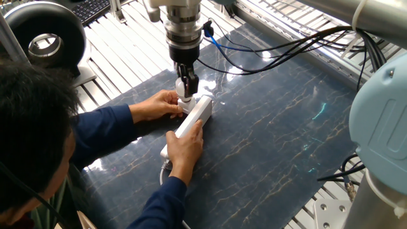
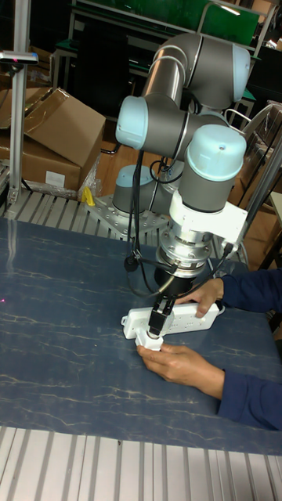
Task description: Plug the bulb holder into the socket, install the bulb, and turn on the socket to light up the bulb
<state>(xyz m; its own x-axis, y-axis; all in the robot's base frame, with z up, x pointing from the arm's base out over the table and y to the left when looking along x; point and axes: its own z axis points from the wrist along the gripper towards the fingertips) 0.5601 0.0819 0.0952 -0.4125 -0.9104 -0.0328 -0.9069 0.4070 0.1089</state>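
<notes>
Pinching what looks like the bulb (image 1: 183,88), the gripper (image 1: 186,84) stands over the hand-steadied socket (image 1: 194,117).

Long white power strip (image 1: 194,117): smooth plastic, slight sheen. Dark blue marble-pattern table mat (image 1: 280,133): glossy, reflects light; grey ribbed table frame (image 1: 121,63) around it looks like brushed metal. Black two-finger gripper (image 1: 186,86): matt, under a shiny machined-metal wrist flange (image 1: 182,25).
</notes>
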